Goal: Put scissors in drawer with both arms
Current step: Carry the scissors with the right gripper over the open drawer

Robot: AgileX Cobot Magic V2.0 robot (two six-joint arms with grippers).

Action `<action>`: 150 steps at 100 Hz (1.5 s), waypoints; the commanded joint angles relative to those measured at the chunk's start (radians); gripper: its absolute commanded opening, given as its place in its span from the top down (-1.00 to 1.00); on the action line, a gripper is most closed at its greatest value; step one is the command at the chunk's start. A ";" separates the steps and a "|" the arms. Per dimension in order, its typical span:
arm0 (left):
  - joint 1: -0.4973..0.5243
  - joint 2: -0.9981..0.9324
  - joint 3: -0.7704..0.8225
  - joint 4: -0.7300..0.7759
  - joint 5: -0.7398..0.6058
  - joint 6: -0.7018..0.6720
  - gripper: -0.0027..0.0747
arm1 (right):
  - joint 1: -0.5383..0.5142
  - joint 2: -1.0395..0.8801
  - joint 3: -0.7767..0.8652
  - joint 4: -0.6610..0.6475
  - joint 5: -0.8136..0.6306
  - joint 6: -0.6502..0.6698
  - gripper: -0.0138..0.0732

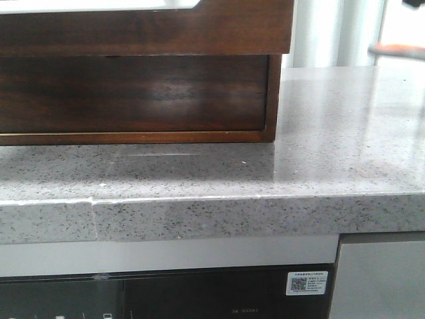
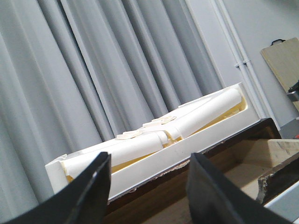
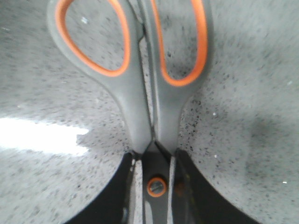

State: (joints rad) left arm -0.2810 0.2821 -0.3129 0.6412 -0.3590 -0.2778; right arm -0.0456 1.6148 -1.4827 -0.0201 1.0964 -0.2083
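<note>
While the right gripper (image 3: 154,186) clamps the scissors (image 3: 140,70) at the pivot, handles pointing away from it, they hang over the speckled grey counter (image 3: 247,116). Left gripper (image 2: 147,186) is spread wide, holding nothing, raised by the cabinet top with its white tray (image 2: 187,140). Dark drawer (image 1: 133,93) front stands out from the cabinet (image 1: 146,30), open.

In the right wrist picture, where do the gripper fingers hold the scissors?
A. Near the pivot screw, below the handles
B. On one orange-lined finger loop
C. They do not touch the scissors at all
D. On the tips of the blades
A: the right gripper has its dark fingers closed on both sides of the scissors beside the orange-ringed pivot screw, while the loops stay free above the speckled countertop.
</note>
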 commanded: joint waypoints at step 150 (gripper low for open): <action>0.000 0.009 -0.034 -0.028 -0.042 -0.011 0.11 | 0.784 -0.063 -0.396 0.043 -0.136 -0.412 0.91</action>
State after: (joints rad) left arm -0.2810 0.2821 -0.3129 0.6405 -0.3572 -0.2801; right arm 0.7272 1.5563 -1.8462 0.0292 1.0486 -0.5932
